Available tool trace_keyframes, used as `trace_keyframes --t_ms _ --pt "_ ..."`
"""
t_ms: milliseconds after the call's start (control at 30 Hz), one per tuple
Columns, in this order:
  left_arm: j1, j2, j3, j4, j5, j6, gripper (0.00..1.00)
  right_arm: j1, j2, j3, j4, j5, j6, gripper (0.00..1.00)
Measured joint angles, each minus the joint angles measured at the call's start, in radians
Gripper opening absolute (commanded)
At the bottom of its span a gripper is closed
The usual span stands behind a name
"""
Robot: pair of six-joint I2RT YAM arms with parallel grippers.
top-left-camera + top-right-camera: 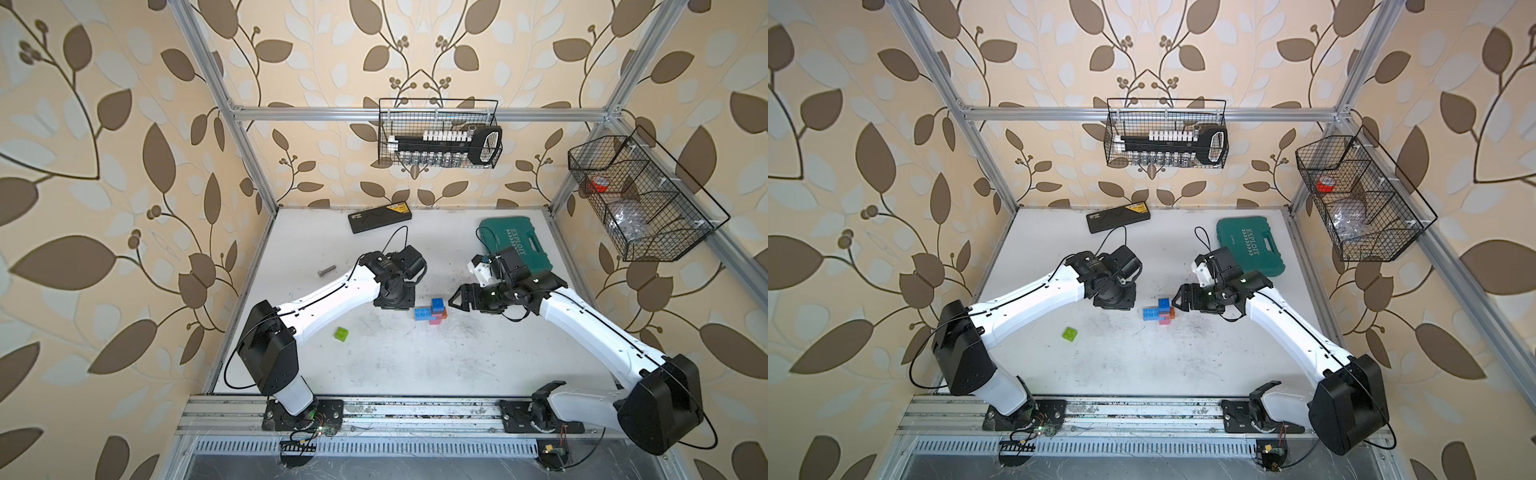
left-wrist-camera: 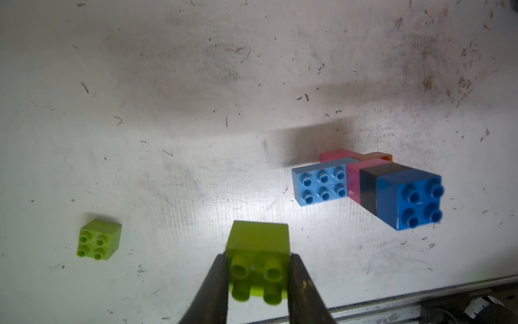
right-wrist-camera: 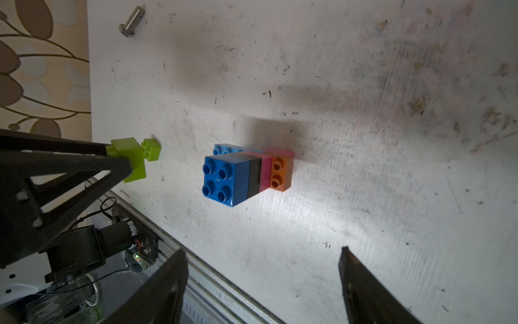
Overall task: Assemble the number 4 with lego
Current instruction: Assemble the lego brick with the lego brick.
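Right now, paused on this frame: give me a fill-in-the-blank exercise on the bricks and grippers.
The left gripper is ___ on a lime green brick.
The right gripper is open and holds ___.
Between the pink brick and the dark blue brick sits a ___ one.
A second lime green brick lies loose on the ___.
Missing: shut; nothing; black; table.

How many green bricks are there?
2. The held green brick sits in the left tool; the loose green brick lies alone on the table. Others may be hidden.
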Motion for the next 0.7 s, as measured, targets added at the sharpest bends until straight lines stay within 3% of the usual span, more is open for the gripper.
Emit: trace_keyframes --t_ms 333,700 --pt "-0.035 0.057 0.064 -0.002 0.028 -0.067 0.0 0.0 0.078 0.001 0.075 -0.026 0.018 0.6" --pt "-0.049 0.108 0.097 0.003 0.053 -0.08 0.0 0.039 0.122 0.03 0.085 -0.021 0.024 0.58"
